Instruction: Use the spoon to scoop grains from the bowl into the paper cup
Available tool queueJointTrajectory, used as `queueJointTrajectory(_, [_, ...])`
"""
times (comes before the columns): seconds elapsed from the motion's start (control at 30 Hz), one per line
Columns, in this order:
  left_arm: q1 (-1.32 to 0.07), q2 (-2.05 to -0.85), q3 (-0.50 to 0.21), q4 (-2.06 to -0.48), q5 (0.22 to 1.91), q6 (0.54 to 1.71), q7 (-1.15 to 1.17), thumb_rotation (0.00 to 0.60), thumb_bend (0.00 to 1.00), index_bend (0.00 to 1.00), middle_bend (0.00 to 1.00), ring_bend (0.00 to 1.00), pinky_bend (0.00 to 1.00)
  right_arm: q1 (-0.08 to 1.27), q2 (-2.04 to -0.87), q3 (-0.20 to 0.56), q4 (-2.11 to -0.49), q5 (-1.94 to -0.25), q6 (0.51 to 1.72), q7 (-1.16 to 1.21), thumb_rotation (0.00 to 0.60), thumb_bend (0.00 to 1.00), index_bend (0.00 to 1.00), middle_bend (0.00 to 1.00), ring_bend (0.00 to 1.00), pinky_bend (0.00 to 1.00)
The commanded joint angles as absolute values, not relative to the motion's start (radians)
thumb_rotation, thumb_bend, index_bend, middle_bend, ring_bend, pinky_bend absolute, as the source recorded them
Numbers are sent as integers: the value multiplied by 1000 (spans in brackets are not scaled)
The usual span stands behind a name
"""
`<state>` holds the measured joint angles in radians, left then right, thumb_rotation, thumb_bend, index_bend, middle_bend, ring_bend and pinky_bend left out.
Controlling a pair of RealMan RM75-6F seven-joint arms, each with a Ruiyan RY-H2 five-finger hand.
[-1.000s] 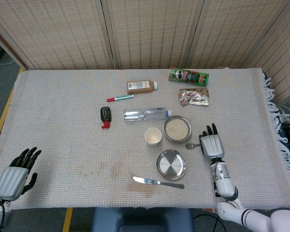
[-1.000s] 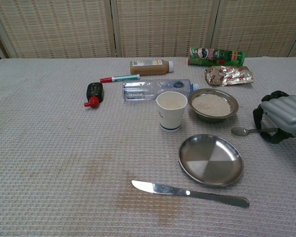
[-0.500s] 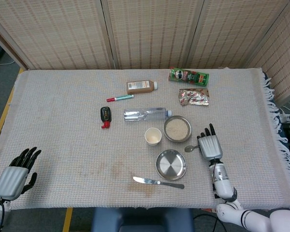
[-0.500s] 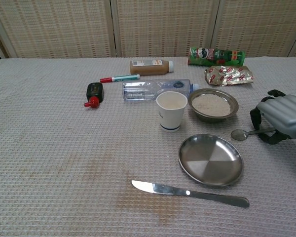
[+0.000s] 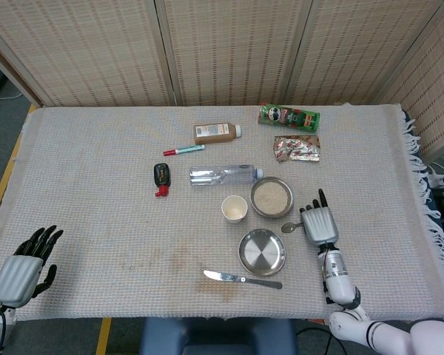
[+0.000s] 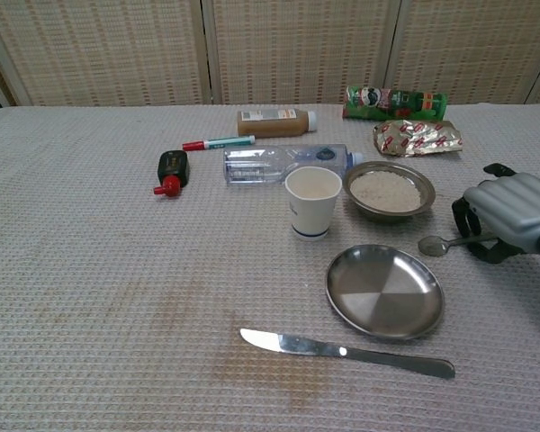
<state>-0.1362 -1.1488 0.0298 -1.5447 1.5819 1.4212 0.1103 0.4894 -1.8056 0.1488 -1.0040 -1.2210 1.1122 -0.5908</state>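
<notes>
Grains, pale and fine, fill the round steel bowl (image 6: 389, 190) that sits just right of the white paper cup (image 6: 312, 202), which stands upright. We see our right hand (image 6: 508, 214) curled around the handle of the small metal spoon (image 6: 444, 244), whose head pokes out to the left, close above the woven table cloth (image 6: 99, 288), between the bowl and the flat steel plate (image 6: 383, 291). From above, the same right hand (image 5: 320, 223) lies right of the bowl (image 5: 271, 197) with the spoon (image 5: 289, 227) at its fingertips. Our left hand (image 5: 21, 268) hovers near the front left corner of the cloth, holding nothing, fingers spread apart. A table knife (image 6: 346, 352) lies in front of the plate. Behind the cup lies a clear plastic bottle (image 6: 283, 162) on its side, with a brown bottle (image 6: 275, 120), a red and green marker (image 6: 218, 142), a green crisp tube (image 6: 394, 101) and a foil snack packet (image 6: 417, 137) further back, and a small black object with a red end to its left.
</notes>
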Motion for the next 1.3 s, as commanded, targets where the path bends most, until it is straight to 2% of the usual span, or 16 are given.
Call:
queueJointTrajectory(0.03, [-136, -1149, 30, -1545, 1583, 1422, 109, 600, 532, 0, 0, 0, 213, 490, -1808, 149, -1001, -1222, 1114, -590, 600, 313, 691, 530, 272, 68])
queueJointTrajectory(0.47, [-135, -1146, 33, -1545, 1591, 1428, 104, 600, 532, 0, 0, 0, 213, 493, -1803, 147, -1011, -1235, 1126, -595, 600, 315, 726, 554, 290, 69])
queueJointTrajectory(0.87, [-134, -1147, 34, -1546, 1589, 1426, 112, 600, 512, 0, 0, 0, 213, 486, -1680, 128, -1148, -1238, 1115, -663, 600, 345, 703, 554, 281, 69])
queueJointTrajectory(1.07, [-132, -1148, 34, -1552, 1590, 1430, 122, 600, 508, 0, 0, 0, 213, 482, -1553, 180, -1273, -1200, 1172, -761, 600, 345, 710, 554, 281, 69])
queueJointTrajectory(1.3, [-132, -1146, 31, -1557, 1583, 1428, 119, 600, 507, 0, 0, 0, 213, 503, -1486, 226, -1339, -1132, 1168, -812, 600, 346, 710, 554, 281, 69])
